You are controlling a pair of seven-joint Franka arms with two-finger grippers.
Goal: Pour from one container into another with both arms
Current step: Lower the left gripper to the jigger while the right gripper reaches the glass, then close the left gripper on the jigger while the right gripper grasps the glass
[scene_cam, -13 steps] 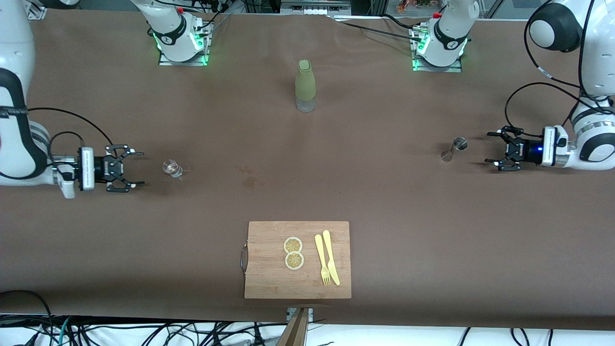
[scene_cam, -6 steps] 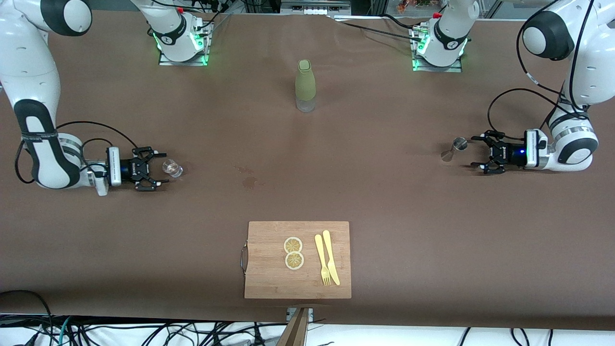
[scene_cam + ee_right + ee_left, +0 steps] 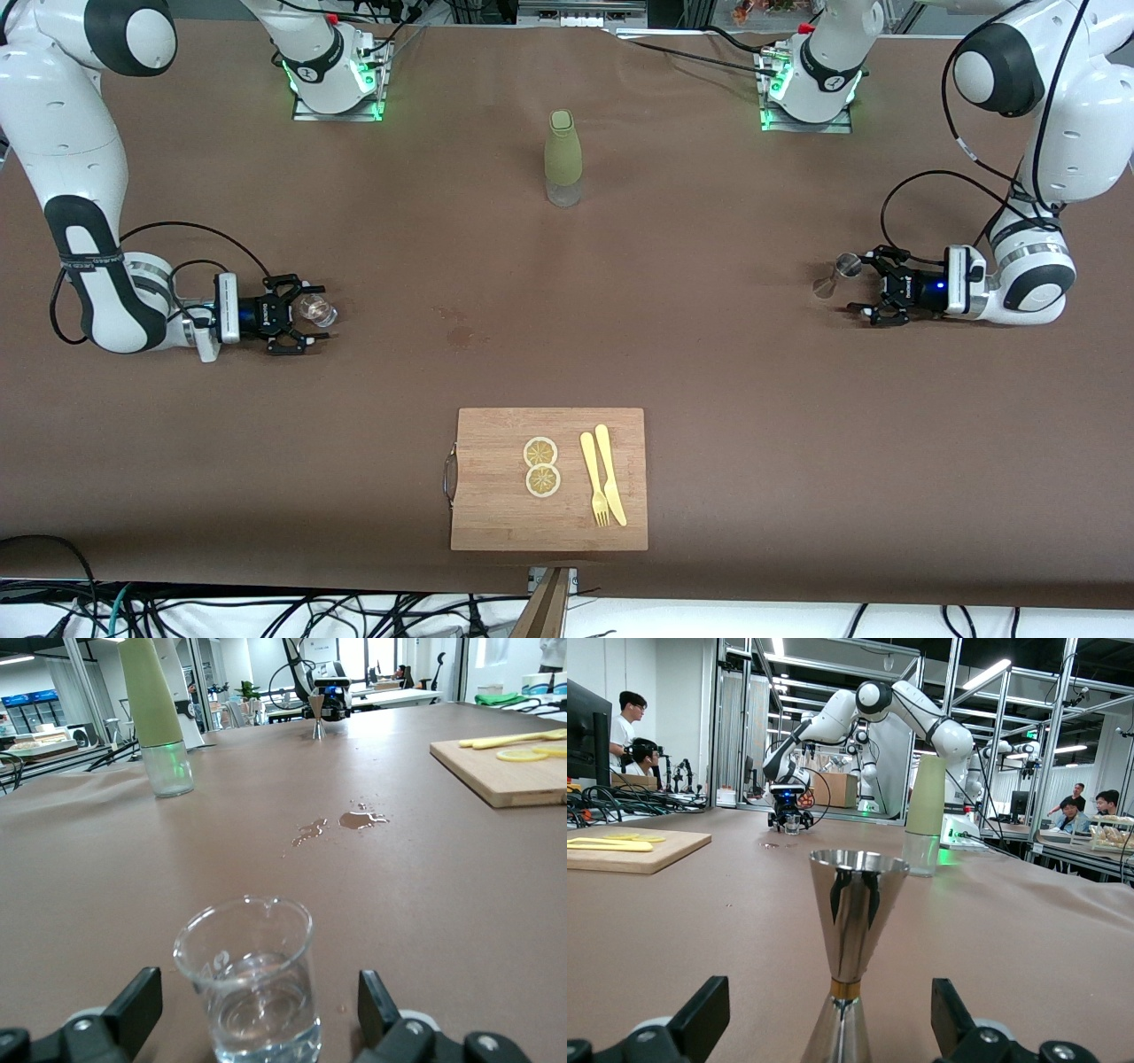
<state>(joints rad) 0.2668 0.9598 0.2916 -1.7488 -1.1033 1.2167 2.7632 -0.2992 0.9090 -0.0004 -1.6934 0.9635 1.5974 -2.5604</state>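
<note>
Bare table (image 3: 709, 354) mid-span; bottle (image 3: 563, 159), cutting board (image 3: 549, 478) only obstacles between ends.

both end effectors advanced: right (image 3: 312, 314) straddles tumbler (image 3: 316, 309), left (image 3: 864, 285) reaches measuring cup (image 3: 836, 274).

my two arms are glossy white shells with black joint caps and loose black cables looping to the wrists. the right gripper (image 3: 310, 314) and left gripper (image 3: 861, 289) are black skeletal two-finger units; blue lights glow at both bases.
</note>
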